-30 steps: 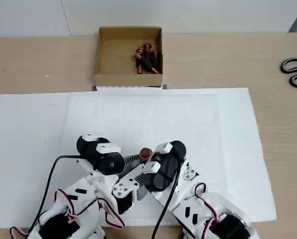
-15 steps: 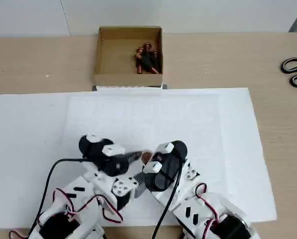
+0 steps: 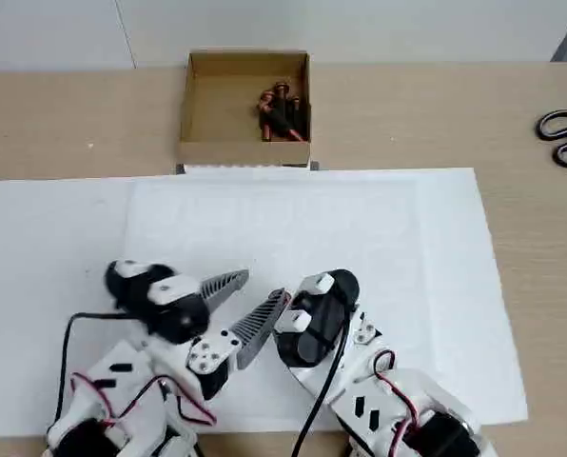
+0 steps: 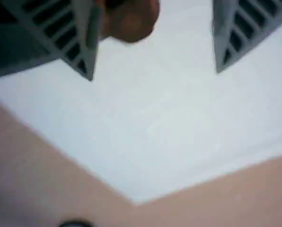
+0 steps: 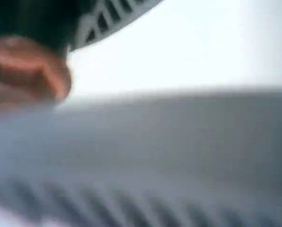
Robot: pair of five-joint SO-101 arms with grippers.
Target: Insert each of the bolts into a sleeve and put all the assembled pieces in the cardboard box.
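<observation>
**Mia:** Where is the bolt thing?

**Ben:** The brown piece [image 4: 129,21] is up off the paper, right by the right gripper [image 3: 295,307]. In the right wrist view it sits tight under that gripper's dark jaw. So I think the gripper is squeezing it.

**Mia:** And the other one?

**Ben:** The left gripper [image 3: 266,285] is spread wide and holds nothing. One of its grey fingers [image 3: 255,328] is just beside the right gripper.

**Mia:** What is the job now?

**Ben:** I think the piece has to go into the cardboard box [image 3: 217,105]. The box is far off, at the back of the table.

**Mia:** How do we do it well?

**Ben:** Keep the squeeze tight. Lift first, and mind that grey finger on the way up. Go over the box's front wall, not into it. Let go only when the piece is low inside the box, so it does not bounce out. The finished pieces [image 3: 282,112] lie by the right wall, and there is room beside them.

**Mia:** What is it all on?

**Ben:** A big white paper [image 3: 379,228] on a wooden table [image 3: 74,114]. Scissors [image 3: 564,138] lie at the far right edge, well apart. A pale wall [image 3: 360,29] is behind the table.
</observation>
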